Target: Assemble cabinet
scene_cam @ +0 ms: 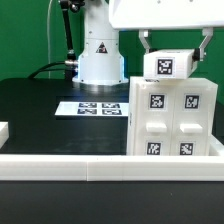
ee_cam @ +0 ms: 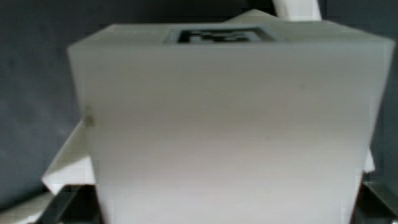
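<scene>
At the exterior view's left edge, a white part (scene_cam: 3,129) is seen on the black table (scene_cam: 40,110). The marker board (scene_cam: 100,106) is laid flat near the centre, in front of the arm base (scene_cam: 100,55). The cabinet (scene_cam: 172,120) is stood upright on the table at the exterior view's right, with its four tagged panels facing the camera. A small tagged block (scene_cam: 168,64) is located directly over the cabinet top; contact cannot be confirmed. The block is gripped by the jaws, with one finger (scene_cam: 147,44) set against each side. In the wrist view, the frame is largely filled by the block (ee_cam: 222,130).
</scene>
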`<action>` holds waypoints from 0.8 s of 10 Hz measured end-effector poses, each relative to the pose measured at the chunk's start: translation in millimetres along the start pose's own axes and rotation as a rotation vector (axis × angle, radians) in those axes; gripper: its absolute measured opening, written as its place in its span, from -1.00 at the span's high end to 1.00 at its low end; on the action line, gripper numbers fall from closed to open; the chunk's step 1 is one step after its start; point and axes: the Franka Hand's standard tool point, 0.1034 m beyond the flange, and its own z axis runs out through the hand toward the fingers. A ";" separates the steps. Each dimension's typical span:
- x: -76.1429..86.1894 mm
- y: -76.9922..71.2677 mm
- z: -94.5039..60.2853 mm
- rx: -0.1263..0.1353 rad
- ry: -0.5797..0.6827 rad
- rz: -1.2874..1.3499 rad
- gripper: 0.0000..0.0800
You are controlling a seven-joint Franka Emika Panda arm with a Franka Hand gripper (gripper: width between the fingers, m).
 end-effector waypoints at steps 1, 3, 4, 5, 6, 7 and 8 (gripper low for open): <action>-0.2 -1.6 0.2 0.010 0.007 0.079 -0.41; -0.7 -4.9 1.2 0.031 0.016 0.228 -0.41; -0.9 -8.1 2.0 0.045 0.024 0.322 -0.41; -1.2 -10.6 2.9 0.058 0.033 0.389 -0.41; -1.3 -12.7 3.0 0.074 0.029 0.480 -0.41; -1.8 -14.6 3.1 0.087 0.018 0.580 -0.41; -2.7 -15.8 3.0 0.094 0.008 0.664 -0.41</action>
